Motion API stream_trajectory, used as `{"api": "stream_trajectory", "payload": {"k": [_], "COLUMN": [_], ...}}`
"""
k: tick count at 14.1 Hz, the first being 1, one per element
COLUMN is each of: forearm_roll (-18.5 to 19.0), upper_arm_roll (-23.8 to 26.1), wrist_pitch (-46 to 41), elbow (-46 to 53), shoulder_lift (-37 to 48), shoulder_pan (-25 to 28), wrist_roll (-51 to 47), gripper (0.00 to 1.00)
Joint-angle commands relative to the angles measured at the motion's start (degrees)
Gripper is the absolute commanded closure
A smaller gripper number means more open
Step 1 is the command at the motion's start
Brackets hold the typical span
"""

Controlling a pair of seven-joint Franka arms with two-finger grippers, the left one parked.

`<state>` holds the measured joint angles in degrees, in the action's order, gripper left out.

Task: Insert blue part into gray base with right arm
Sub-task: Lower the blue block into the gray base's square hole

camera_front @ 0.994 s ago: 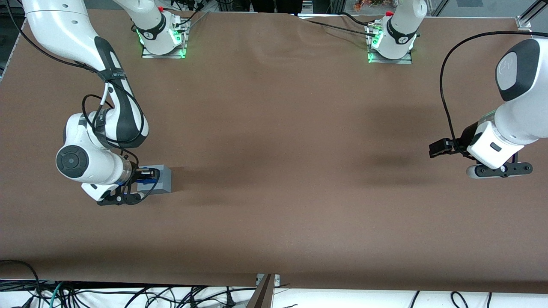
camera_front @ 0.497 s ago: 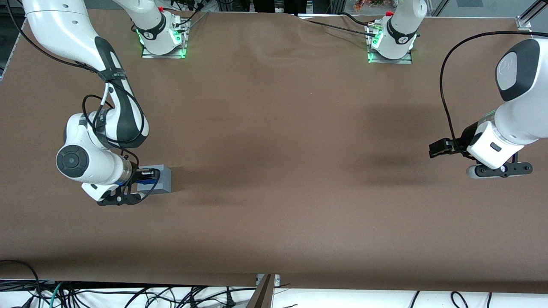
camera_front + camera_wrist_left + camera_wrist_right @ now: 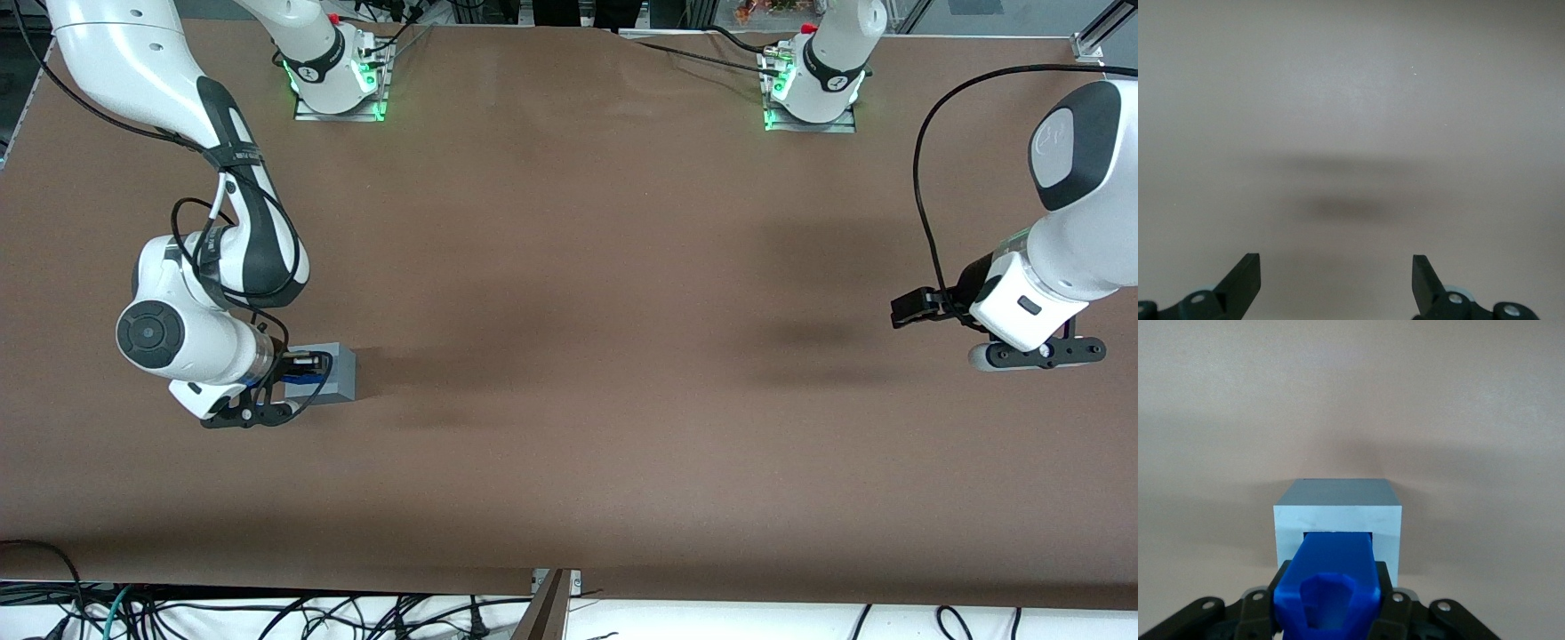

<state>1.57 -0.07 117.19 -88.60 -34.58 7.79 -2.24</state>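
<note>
Blue plastic is filling the gap between the jaws: the small bright blue block, the blue part, is being gripped on both flanks by the black two-finger gripper of the white right arm, and its leading end is sitting in the square recess of the light gray plastic cube, the gray base, directly ahead of the jaws.

Across the last second very little is changing. In the front view the gripper is staying over the gray base toward the working arm's end of the brown table, with only a slight settling of the wrist, and the strip of blue part showing between the jaws is staying in the same spot. I am reading this as the end of the slow final press of the insertion rather than a fresh approach: the part is already lined up with the recess and entered, and the hand is holding still, so the seating is all but finished and the grip is about ready to be let go.

Counting things: one blue part, one gray base, one working gripper.
</note>
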Motion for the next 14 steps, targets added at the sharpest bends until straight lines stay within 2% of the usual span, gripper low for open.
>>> {"api": "stream_trajectory", "payload": {"k": [1, 2, 3, 10, 14], "forearm_roll": [0.4, 0.4, 0.4, 0.2, -0.4], "upper_arm_roll": [0.0, 0.0, 0.0, 0.0, -0.1], "wrist_pitch": [1.1, 1.1, 1.0, -1.0, -6.3], "elbow": [-1.1, -1.1, -1.2, -1.1, -0.8], "shoulder_lift": [0.5, 0.6, 0.6, 1.8, 7.3], "shoulder_pan": [-0.1, -0.1, -0.1, 0.0, -0.1], "wrist_roll": [0.3, 0.2, -0.6, -0.7, -0.7], "gripper": [0.6, 0.49, 0.01, 0.0, 0.0]}}
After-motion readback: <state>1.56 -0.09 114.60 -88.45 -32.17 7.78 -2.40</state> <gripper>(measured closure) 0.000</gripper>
